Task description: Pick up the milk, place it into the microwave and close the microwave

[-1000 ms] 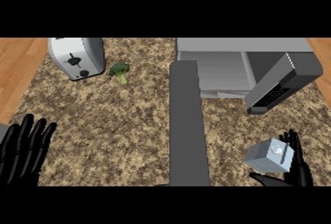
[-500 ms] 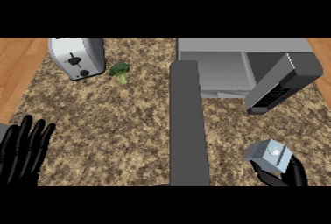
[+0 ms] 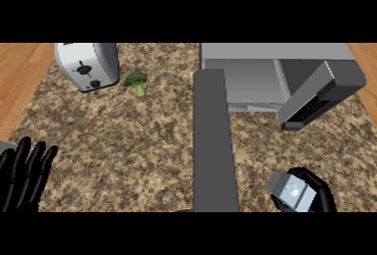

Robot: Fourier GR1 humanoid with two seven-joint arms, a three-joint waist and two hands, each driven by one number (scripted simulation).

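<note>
Speckled granite counter [image 3: 132, 144] underlies everything. Nearest, the right hand [image 3: 313, 191] curls around the milk [image 3: 290, 191]; the left hand [image 3: 26, 174] rests open far to its left. Ahead of the right hand, carry the carton level, steering between microwave [image 3: 250, 77] cavity and swung-out door [image 3: 320, 94].

The right hand [image 3: 313, 191] sits low at the view's right, near the bottom edge, its black fingers [image 3: 318, 183] curled around the milk [image 3: 289, 191]. The left hand [image 3: 23, 177] rests at the lower left edge, open, fingers straight and pointing up. A grey bar [image 3: 213, 144] runs up the middle of the view.
</note>
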